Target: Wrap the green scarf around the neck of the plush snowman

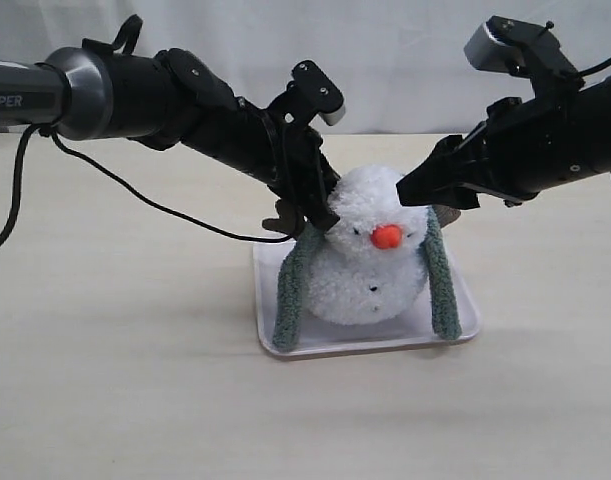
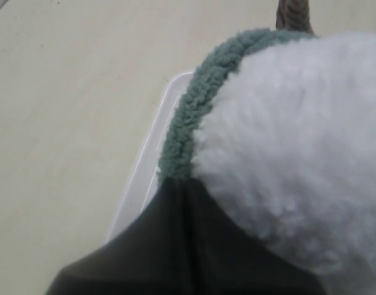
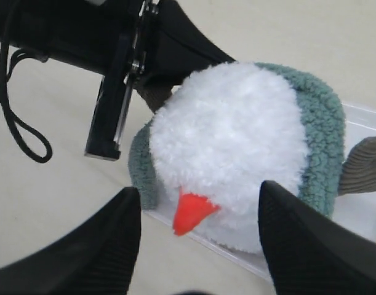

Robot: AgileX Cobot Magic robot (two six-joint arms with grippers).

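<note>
At centre frame in the exterior view, the plush snowman [image 1: 370, 275] sat upright on a white tray [image 1: 365, 346] on the pale counter [image 1: 115, 380], its orange nose [image 1: 386, 236] facing the camera. The green scarf [image 1: 443, 285] was draped behind it, about where head meets body. One end hung down on each side of the body, and both ends reached the tray. The ends ran roughly parallel and well apart and did not cross in front. The left tool [image 1: 320, 220] reached in from the upper left with its jaws pressed together, their tip set against the scarf strand on the left side of the frame. In the left wrist view the fabric ran up from that tip and curved over to the right, but we could not tell whether any of it was caught between the jaws. The right tool [image 1: 417, 190] hovered beside the head on the right of the frame, about half open and holding nothing. Its wrist view showed the snowman's head beyond the two open fingers [image 3: 101, 246] and a brown branch arm [image 3: 363, 166] poking out past the scarf. We judged the job about half done: the scarf was round the back of the neck, but its ends still had to be crossed or brought round the front.
</note>
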